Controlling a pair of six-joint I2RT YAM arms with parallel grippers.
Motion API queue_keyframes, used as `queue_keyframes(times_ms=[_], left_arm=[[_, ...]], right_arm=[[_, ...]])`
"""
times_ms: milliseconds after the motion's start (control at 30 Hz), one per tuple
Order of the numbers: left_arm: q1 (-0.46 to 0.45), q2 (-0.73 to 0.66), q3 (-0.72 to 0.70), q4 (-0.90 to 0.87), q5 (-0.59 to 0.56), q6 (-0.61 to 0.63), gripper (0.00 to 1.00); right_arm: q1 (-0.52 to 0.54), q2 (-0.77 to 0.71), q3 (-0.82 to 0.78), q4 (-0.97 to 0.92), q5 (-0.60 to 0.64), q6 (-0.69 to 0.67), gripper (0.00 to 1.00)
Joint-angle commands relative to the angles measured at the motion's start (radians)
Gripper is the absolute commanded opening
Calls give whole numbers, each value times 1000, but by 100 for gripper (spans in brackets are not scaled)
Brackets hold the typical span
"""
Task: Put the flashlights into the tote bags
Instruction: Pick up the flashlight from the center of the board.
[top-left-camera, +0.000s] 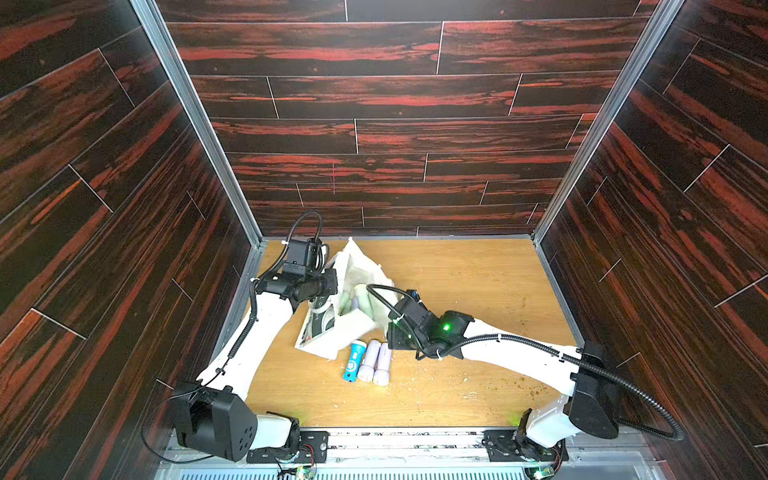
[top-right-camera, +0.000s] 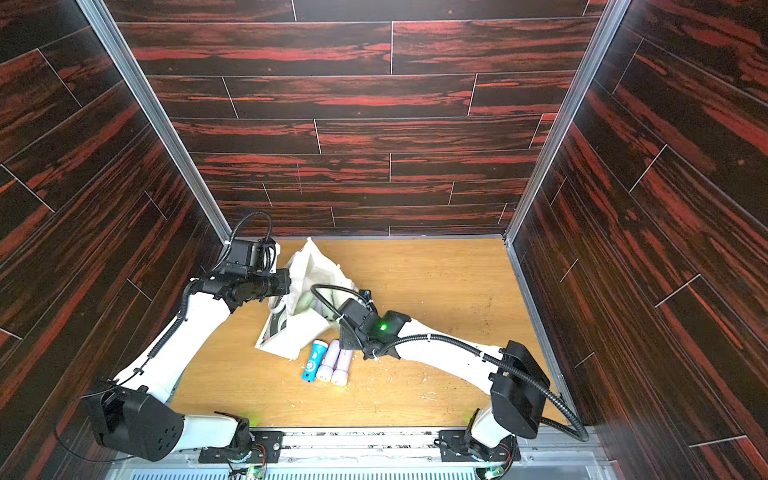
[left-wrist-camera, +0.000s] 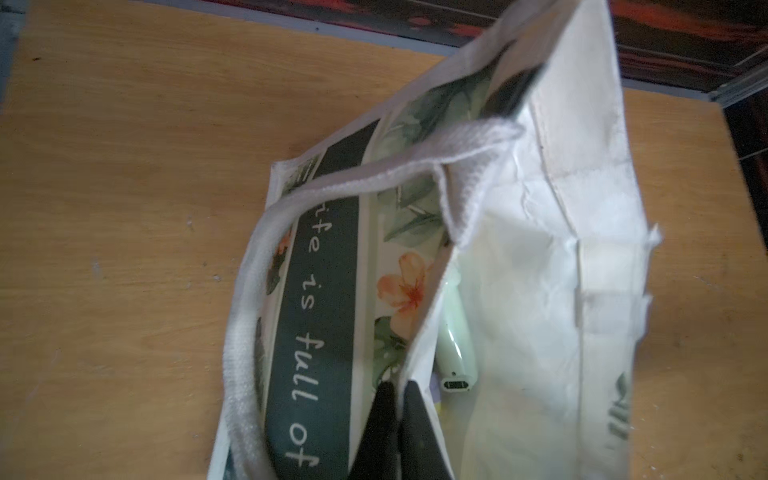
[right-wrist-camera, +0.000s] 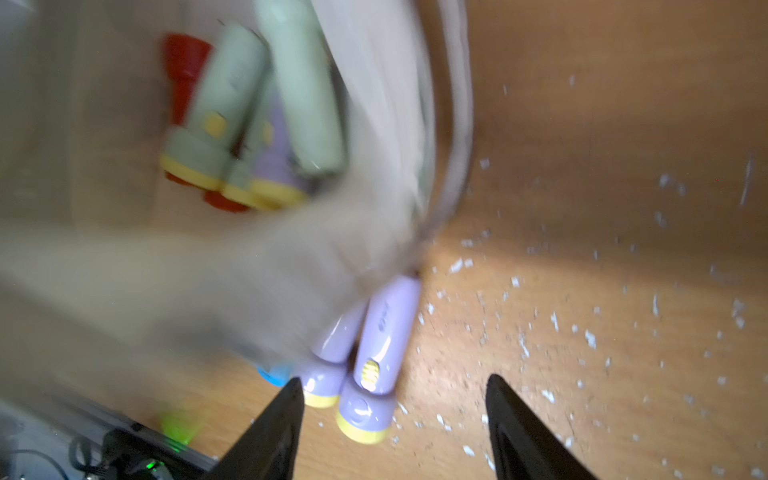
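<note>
Step in hand: as I read it, you are reaching for the next flashlight to carry into the tote bag (top-left-camera: 345, 328), since three are not yet in it.
Outside the bag: a blue flashlight (top-left-camera: 353, 360) and two lilac ones lie side by side on the counter (top-left-camera: 478, 291), just beside the tote bag's lower edge. The cloth lies beside, not over, the blue one and the inner lilac flashlight (right-wrist-camera: 332, 353). The outer lilac flashlight (right-wrist-camera: 382, 340) lies clear of it.
Inside the bag: a pale green flashlight (right-wrist-camera: 232, 91), a red flashlight (right-wrist-camera: 183, 66) and others lie heaped within the tote bag's mouth.
Left pincer (left-wrist-camera: 395, 388): closed tight on the tote bag's rim cloth, propping the mouth open.
Right pincer (right-wrist-camera: 395, 379): jaws roughly half apart and empty, hanging over the outer lilac flashlight beside the tote bag. The blur hides whether a tip grazes its neighbour.
Do it well: take the outer lilac flashlight first. Straddle its barrel crosswise, not the flared head. Put one jaw on the free side and ease the other into the groove against its neighbour. The smooth round plastic will likely roll, so descend straight and close at mid-barrel.
Hold the bag: do not slacken the left grip, or the floppy cloth may fold over the mouth.
</note>
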Motion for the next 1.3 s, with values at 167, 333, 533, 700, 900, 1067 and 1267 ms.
queue_keyframes(times_ms=[167,333,533,700,900,1067,1267], left_arm=[[7,-17,15,-37,-67,15,0],[8,-9,18,-39,-104,2,0],[13,4,25,-69,-189,-4,0],[13,13,30,-95,-274,3,0],[13,19,32,-114,-335,8,0],[13,21,32,-114,-326,9,0],[13,18,32,-114,-330,11,0]], right_arm=[[38,-85,13,-14,32,17,80],[42,-50,-9,-26,6,56,79],[62,64,11,-66,-26,109,73],[62,131,25,-66,-56,111,73],[61,225,81,-77,-102,92,70],[54,284,126,-81,-118,77,69],[33,329,129,-91,-145,95,60]])
